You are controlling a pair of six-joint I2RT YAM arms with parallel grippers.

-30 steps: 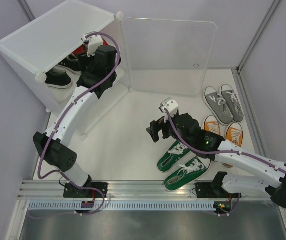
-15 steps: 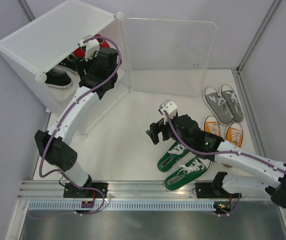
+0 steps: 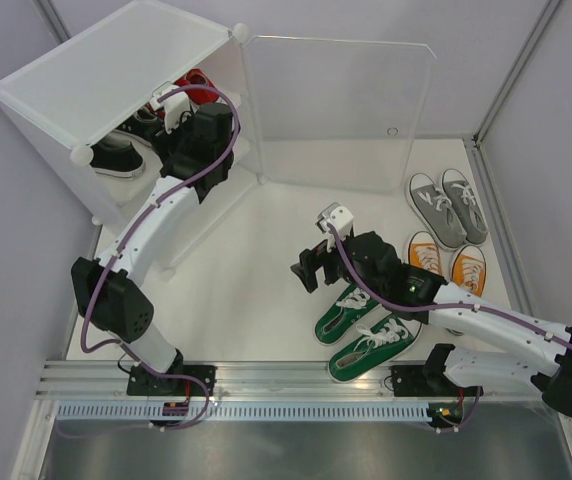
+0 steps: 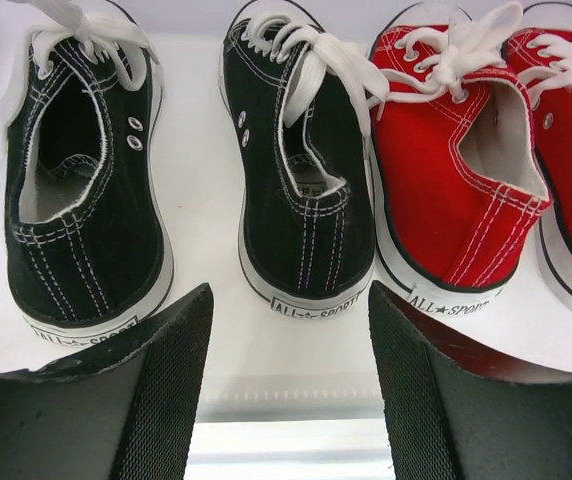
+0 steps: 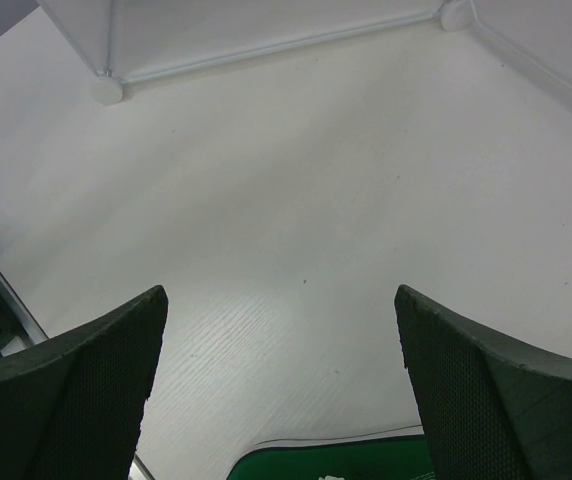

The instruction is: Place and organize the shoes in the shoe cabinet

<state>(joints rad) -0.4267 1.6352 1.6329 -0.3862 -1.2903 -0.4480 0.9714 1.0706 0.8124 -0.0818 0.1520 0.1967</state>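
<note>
The shoes are split between the table and the cabinet. Nearest the arm bases, a pair of green canvas lace-up sneakers lies side by side on the white tabletop. The right gripper hovers just beside them, fingers spread wide with nothing between. Its own camera shows bare table and only a green edge below, so I judge it is idling, pointed past this pair. Further back on the right wait a pair of orange canvas sneakers and a pair of grey canvas sneakers, each set neatly together and easy to pick.

Farthest stands the boxy white translucent plastic shoe cabinet. Its clear hinged door panel is swung wide, leaving the opening free for the arm. On one shelf, though I cannot tell which tier, a pair of black canvas sneakers and a pair of red canvas sneakers sit in a row, heels toward the opening. The left gripper is just behind the heel of the black sneaker that sits beside the red pair. Its fingers are parted and it holds nothing, probably releasing or nudging that shoe straight.
</note>
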